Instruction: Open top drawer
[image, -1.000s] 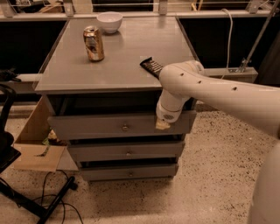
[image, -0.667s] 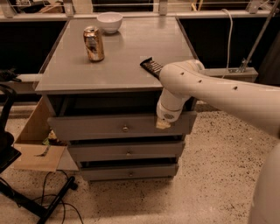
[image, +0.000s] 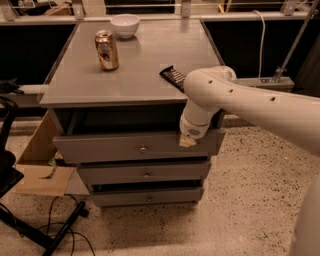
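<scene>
The top drawer (image: 115, 147) is the widest grey drawer of three, with a small round metal knob (image: 143, 149) at its centre. It stands pulled out a little from under the grey cabinet top (image: 135, 65), with a dark gap above its front panel. My gripper (image: 188, 141) hangs at the drawer's upper edge, right of the knob, at the end of my white arm (image: 250, 100) that reaches in from the right.
On the cabinet top stand a dented can (image: 107, 50), a white bowl (image: 125, 25) and a dark snack bar (image: 174, 77). Two narrower drawers (image: 145, 175) sit below. A cardboard box (image: 37, 160) and black cables (image: 55, 225) lie at the left on the floor.
</scene>
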